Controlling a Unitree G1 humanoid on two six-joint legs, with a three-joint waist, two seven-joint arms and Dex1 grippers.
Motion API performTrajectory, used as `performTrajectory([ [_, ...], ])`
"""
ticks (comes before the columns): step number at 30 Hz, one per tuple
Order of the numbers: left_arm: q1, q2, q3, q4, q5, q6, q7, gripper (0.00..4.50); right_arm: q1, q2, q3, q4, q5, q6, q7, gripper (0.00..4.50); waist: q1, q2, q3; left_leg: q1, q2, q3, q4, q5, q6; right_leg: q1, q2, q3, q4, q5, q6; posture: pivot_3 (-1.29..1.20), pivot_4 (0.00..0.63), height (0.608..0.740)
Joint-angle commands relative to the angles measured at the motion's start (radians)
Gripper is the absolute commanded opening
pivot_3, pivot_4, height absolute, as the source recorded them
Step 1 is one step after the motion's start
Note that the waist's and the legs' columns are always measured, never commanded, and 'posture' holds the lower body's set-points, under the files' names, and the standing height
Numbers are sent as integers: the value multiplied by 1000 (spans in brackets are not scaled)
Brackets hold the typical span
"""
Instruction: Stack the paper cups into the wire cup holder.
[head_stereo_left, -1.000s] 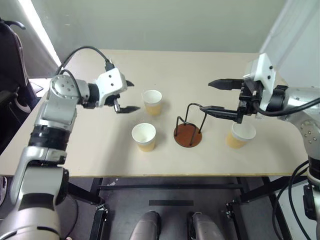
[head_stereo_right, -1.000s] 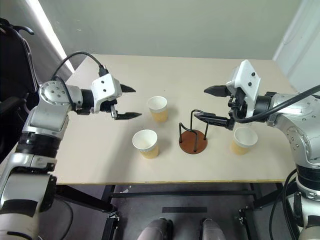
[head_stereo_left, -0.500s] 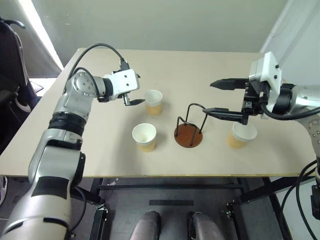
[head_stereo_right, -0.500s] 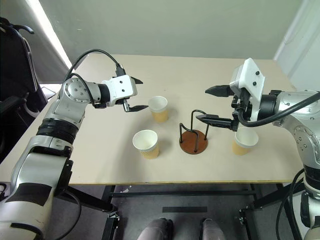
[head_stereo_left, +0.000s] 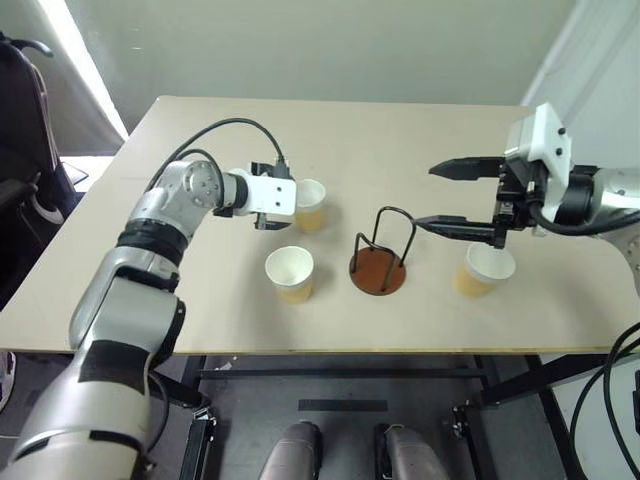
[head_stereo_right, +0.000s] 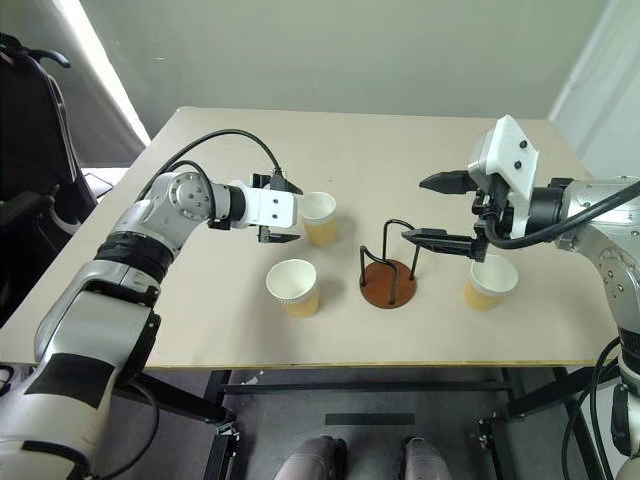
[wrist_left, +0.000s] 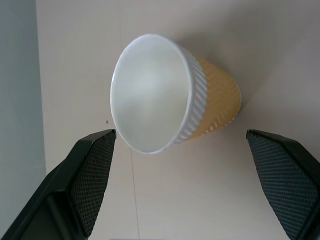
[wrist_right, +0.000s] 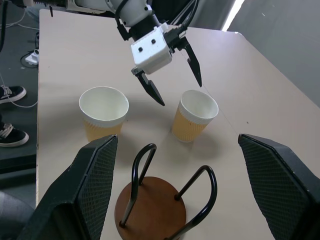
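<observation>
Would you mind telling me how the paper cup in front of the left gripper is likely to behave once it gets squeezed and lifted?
The paper cup looks thin-walled and empty, so it is probably very light and may dent under a firm squeeze. Its ribbed tan sleeve should give the fingers some grip. Standing upright on a narrow bottom, it could tip if nudged near the rim.

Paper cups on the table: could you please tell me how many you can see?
3: one beside the left gripper, one nearer the front edge, one right of the wire cup holder.
</observation>
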Motion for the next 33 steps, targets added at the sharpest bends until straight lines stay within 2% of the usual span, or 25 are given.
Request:
performTrajectory([
  [1, -44, -12, -3, 27, 24, -22, 45, 4500, -26, -18, -22, -16, 3, -19, 8, 3883, 0, 0, 0, 0, 0, 0, 0, 0, 0, 0, 0, 0, 0, 0, 0, 0, 150, 740],
  [10, -47, -30, -23, 69, 49, -41, 47, 4500, -17, -22, -22, -20, -7, -23, 2, 3883, 0, 0, 0, 0, 0, 1, 1, 0, -1, 0, 0, 0, 0, 0, 1, 0, 150, 740],
  [12, -44, -31, -27, 73, 51, -44, 34, 4122, -17, -20, -21, -18, -10, -24, 0, 3927, 0, 0, 0, 0, 0, 0, 1, 0, -1, 0, 0, 0, 0, 0, 1, 0, 150, 740],
  [14, -39, -31, -28, 74, 51, -47, 22, 3544, -16, -19, -22, -18, -12, -26, -2, 3927, 0, 0, 0, 0, 0, 0, 1, 0, -1, 0, 0, 0, 0, 0, 1, 0, 150, 740],
  [21, -36, -27, -27, 75, 52, -50, 9, 951, -8, -21, -25, -11, -21, -33, -3, 3927, 0, 0, 0, 0, 0, 1, 2, 0, -1, 0, 0, 0, 1, 0, 1, 0, 150, 740],
  [24, -40, -24, -22, 73, 47, -49, -5, 8, -3, -23, -27, -7, -22, -36, -2, 3927, 0, 0, 0, 0, 0, 1, 2, 0, -1, 0, 1, 0, 1, 0, 1, 0, 150, 740],
  [28, -51, -16, -9, 63, 31, -47, -40, 8, 3, -24, -35, -11, -14, -30, -3, 3927, 0, 0, 0, 0, 0, 1, 4, 0, 0, 0, 1, 0, 1, 0, 1, 0, 150, 740],
  [33, -75, -19, 66, 25, -90, 5, -200, 8, 8, -41, -34, 0, -22, -39, 10, 3927, 1, 0, 0, -2, 0, 0, 6, -1, 0, 0, 1, 0, 2, 0, 1, 0, 150, 740],
])
